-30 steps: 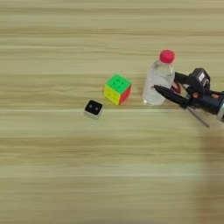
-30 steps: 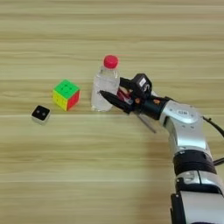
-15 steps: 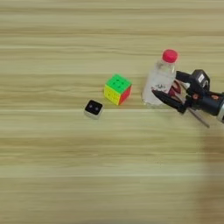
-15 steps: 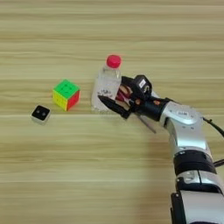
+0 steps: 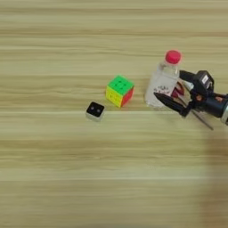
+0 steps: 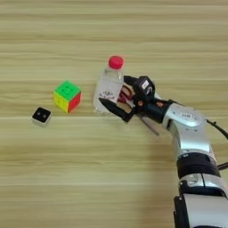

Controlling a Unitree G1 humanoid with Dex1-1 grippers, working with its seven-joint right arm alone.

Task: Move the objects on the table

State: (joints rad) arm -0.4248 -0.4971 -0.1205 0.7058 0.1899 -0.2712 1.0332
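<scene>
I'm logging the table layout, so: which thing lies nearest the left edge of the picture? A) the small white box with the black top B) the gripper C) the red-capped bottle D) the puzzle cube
A: the small white box lies left of the puzzle cube, while the bottle and the gripper sit further right.

A robot test bench, like in a lab

A robot arm (image 6: 191, 138) of silver metal is reaching over a wide, light wooden bench (image 5: 67, 178) that is filling the whole view. Its black end effector (image 6: 116, 99) is sitting by a clear bottle with a red cap (image 6: 109, 84). A few small, mixed things are lying apart on the wood: a colourful puzzle cube (image 5: 120, 91) and a little white box with a black top (image 5: 95, 111). A black cable (image 6: 218, 129) is running off the arm. No walls or room are showing, so the exact place is hard to tell.
</scene>
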